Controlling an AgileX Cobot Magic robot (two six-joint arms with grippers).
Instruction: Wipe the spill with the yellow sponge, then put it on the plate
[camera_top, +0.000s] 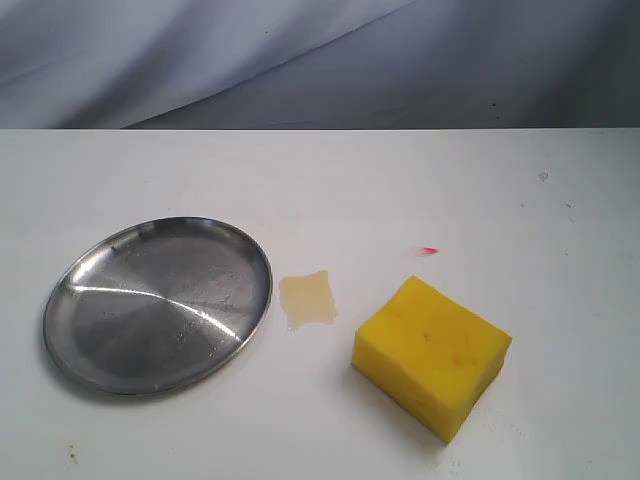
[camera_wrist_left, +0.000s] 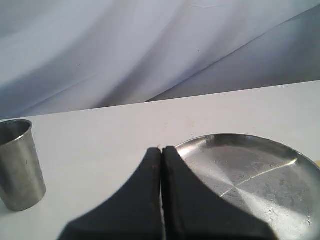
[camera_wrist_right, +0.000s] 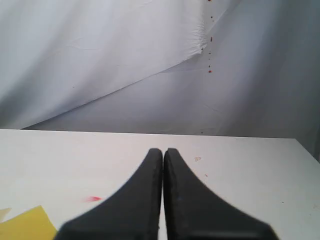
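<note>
The yellow sponge (camera_top: 432, 354) lies on the white table at the front right; one corner of the sponge (camera_wrist_right: 27, 225) shows in the right wrist view. The small pale tan spill (camera_top: 309, 299) sits between it and the silver plate (camera_top: 110, 345) on the left. In the left wrist view the plate (camera_wrist_left: 280, 150) lies just beyond my left gripper (camera_wrist_left: 161, 148), which is shut and empty. My right gripper (camera_wrist_right: 163, 150) is shut and empty too, above bare table beside the sponge. Neither gripper shows in the exterior view.
A metal cup (camera_wrist_left: 18, 164) stands upright on the table, seen only in the left wrist view. A small red streak (camera_top: 429, 250) marks the table behind the sponge. Grey cloth (camera_top: 320, 60) hangs behind the table's far edge.
</note>
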